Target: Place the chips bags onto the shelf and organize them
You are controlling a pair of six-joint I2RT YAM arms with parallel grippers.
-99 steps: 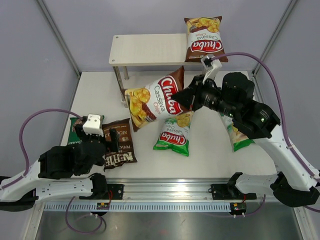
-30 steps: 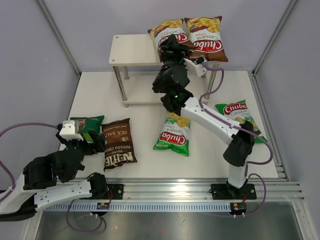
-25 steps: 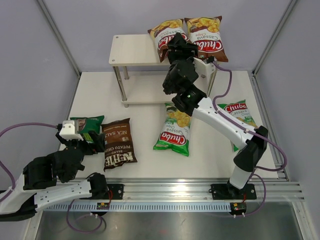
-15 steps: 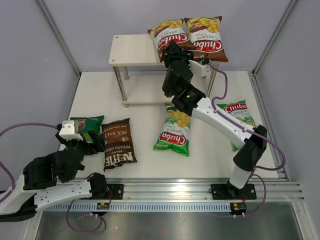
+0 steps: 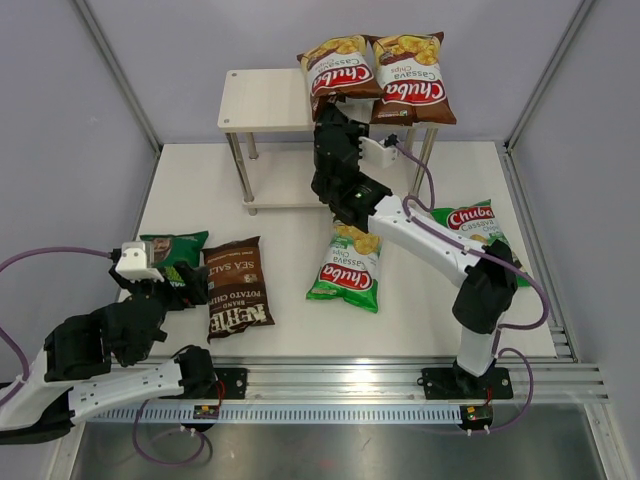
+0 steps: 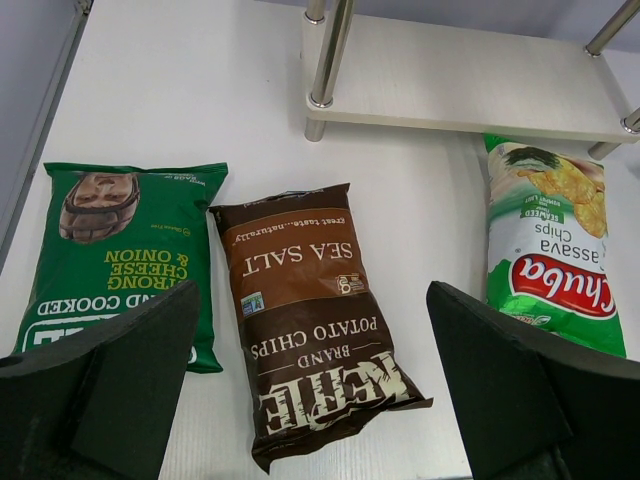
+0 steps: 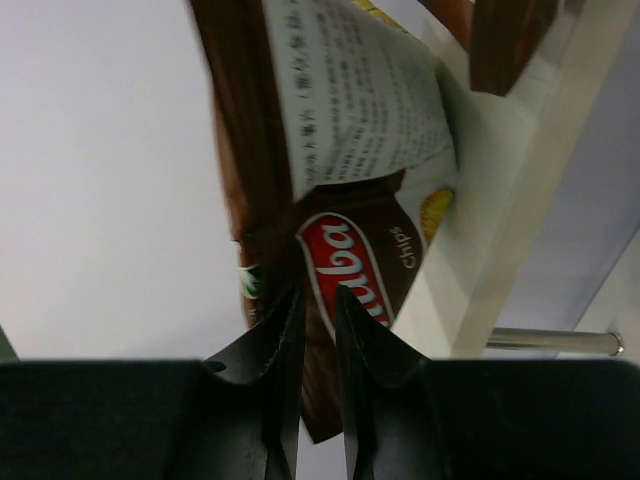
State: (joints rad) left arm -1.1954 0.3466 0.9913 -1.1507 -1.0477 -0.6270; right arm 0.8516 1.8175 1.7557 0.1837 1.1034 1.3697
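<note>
My right gripper point(image 7: 317, 296) has nearly closed at the second brown bag point(image 5: 338, 68), now on the shelf point(image 5: 262, 98) ahead; pinching it or not, I cannot tell. Four remain.

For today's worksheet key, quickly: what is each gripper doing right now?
Left gripper: open, holding nothing.
Right gripper: closed on the near edge of the left-hand glossy brown Chuba Cassava chips bag.

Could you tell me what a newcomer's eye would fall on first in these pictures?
Two brown Chuba bags lie together on top of the shelf, at its right end, with the right gripper at the near edge of the left one. Four other bags lie flat on the table, the Kettle bag and a dark green bag before the left gripper.
</note>
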